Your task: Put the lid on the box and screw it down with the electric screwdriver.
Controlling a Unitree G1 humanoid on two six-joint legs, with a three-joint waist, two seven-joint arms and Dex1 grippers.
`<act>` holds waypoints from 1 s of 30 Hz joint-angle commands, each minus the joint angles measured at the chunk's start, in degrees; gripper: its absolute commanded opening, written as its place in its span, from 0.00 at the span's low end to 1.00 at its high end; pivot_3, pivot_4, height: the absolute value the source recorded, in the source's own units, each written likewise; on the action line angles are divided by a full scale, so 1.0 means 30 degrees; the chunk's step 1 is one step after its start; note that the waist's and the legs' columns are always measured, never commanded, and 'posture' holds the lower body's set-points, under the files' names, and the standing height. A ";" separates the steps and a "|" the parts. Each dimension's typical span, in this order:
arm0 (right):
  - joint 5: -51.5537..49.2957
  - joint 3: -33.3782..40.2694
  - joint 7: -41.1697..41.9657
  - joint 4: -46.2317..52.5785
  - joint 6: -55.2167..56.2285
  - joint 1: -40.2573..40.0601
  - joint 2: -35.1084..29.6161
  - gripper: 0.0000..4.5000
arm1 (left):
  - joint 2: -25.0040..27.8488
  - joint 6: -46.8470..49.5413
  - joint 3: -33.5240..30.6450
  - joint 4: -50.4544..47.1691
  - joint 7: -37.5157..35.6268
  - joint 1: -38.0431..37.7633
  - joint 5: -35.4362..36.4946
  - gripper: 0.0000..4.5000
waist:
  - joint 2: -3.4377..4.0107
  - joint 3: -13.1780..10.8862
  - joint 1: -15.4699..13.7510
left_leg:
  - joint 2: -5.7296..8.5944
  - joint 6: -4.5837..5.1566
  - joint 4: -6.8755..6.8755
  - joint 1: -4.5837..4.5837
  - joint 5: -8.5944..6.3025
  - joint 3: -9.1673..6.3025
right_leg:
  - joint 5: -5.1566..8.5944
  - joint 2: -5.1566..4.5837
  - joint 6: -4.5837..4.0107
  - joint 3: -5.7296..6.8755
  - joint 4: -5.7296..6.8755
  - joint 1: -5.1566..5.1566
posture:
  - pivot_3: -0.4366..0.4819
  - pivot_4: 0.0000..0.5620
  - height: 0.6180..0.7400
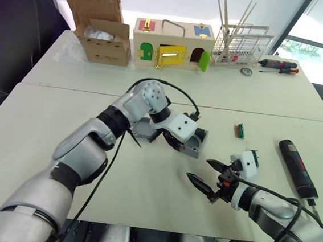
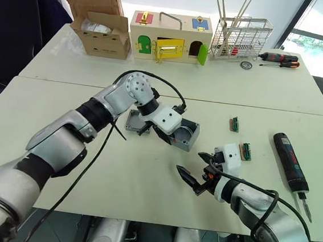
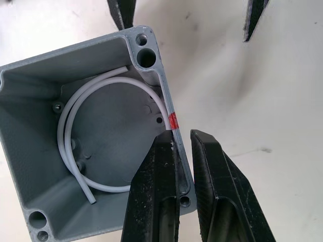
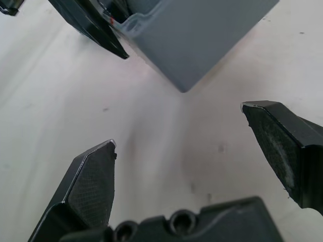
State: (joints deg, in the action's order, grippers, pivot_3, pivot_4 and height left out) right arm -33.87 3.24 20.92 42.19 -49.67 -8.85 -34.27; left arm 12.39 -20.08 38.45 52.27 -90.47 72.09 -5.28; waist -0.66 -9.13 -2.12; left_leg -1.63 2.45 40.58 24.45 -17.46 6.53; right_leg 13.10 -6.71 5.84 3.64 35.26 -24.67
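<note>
Left end effector pinches the box wall

The left end effector [image 3: 182, 151] grips one wall of the open box [image 3: 91, 131] mid-desk [image 1: 142, 205]; the right end effector [image 2: 194, 169] hovers wide nearby; the electric screwdriver [image 2: 288, 156] lies right.

White table [image 2: 143, 188], grey box [image 2: 186, 136], lid [image 2: 133, 120], electric screwdriver [image 2: 289, 158], cardboard box [image 2: 101, 32], wooden latch box [image 2: 169, 40], wire rack [image 2: 241, 40]

head cameras overlook table [image 1: 45, 144], wrist cameras close
</note>
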 commanded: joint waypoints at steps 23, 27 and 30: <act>-0.1018 0.0752 0.0096 0.2060 -0.1023 0.0215 -0.0399 1.00 | -0.0064 -0.5702 -0.2447 0.5498 -0.0321 0.3999 -0.2790 0.82 | -0.0004 -0.0009 -0.0005 | -0.0045 0.0052 0.0136 0.0092 -0.0031 -0.0090 | 0.0000 -0.0009 0.0000 0.0072 0.0026 0.0004 | 0.48 0.27 0.90; -0.3360 0.3168 0.1846 0.1762 -0.1903 0.1551 -0.2222 1.00 | 0.2299 -0.1661 -0.5135 0.3152 -0.0674 0.4177 -0.0621 0.82 | 0.0009 -0.0017 0.0097 | -0.0055 0.0059 0.0133 0.0101 -0.0035 -0.0100 | -0.0023 -0.0005 0.0042 0.0078 0.0037 -0.0011 | 0.48 0.27 0.90; -0.5137 0.4404 0.2466 0.0980 -0.2271 0.3234 -0.2836 1.00 | 0.3886 0.2722 -0.6877 -0.0084 0.0480 0.2767 0.0237 0.82 | 0.0020 -0.0012 0.0220 | -0.0064 0.0068 0.0130 0.0100 -0.0040 -0.0128 | -0.0036 0.0001 0.0066 0.0099 0.0050 -0.0010 | 0.48 0.27 0.90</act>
State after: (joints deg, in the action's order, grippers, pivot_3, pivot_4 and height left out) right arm -45.74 13.96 27.12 44.98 -56.26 -0.54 -42.12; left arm 23.35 -18.30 20.31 56.81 -90.78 82.13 -6.77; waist -0.60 -9.16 -1.46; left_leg -1.83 2.65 40.97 24.73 -17.58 6.11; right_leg 12.98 -6.69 6.06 3.98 35.44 -24.67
